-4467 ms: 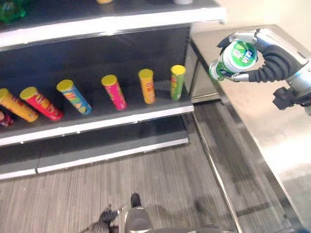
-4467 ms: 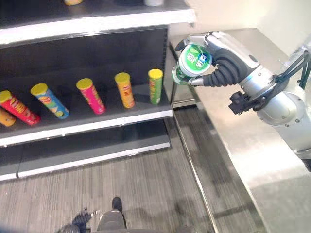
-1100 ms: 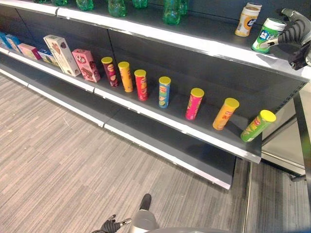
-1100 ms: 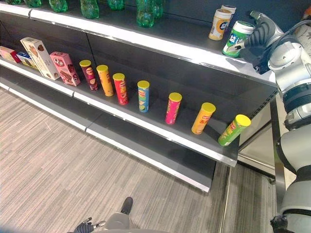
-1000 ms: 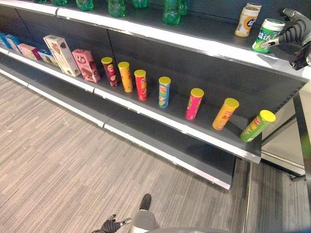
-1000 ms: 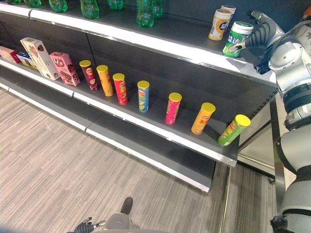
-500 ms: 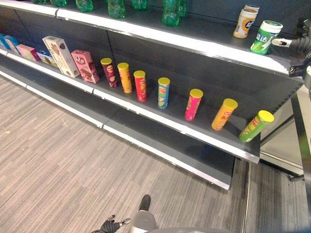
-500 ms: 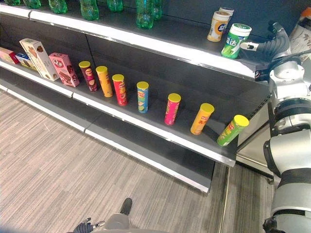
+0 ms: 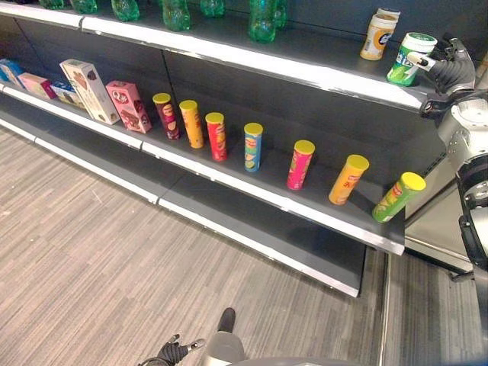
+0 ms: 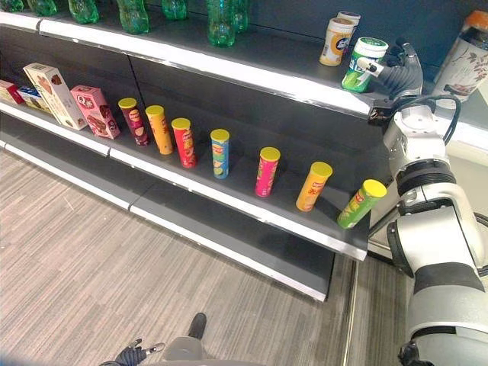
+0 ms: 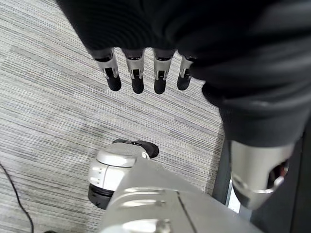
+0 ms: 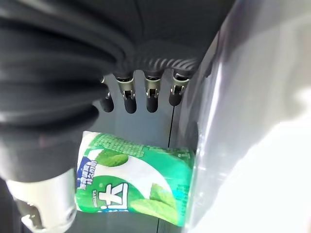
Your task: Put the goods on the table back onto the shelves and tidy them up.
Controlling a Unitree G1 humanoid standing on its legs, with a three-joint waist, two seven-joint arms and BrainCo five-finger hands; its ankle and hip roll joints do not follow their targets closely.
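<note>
A green-and-white canister (image 9: 404, 59) stands upright near the right end of the top shelf (image 9: 305, 67), next to a beige canister (image 9: 376, 36). My right hand (image 10: 398, 76) is just to its right, open. In the right wrist view the fingers (image 12: 151, 99) are straight and the canister (image 12: 136, 187) lies just past them, with the thumb close beside it. My left hand (image 11: 146, 80) hangs open low over the floor and holds nothing.
Several chip tubes (image 9: 254, 146) stand in a row on the middle shelf, the rightmost one (image 9: 396, 197) green. Pink and white boxes (image 9: 126, 105) stand to the left. Green bottles (image 9: 261, 19) line the top shelf. A metal table (image 9: 435, 229) stands at the right.
My right hand carried the green canister from the table side to the top shelf, set it down and let go. The fingers opened and the hand drew back a little, then moved in closer again.
</note>
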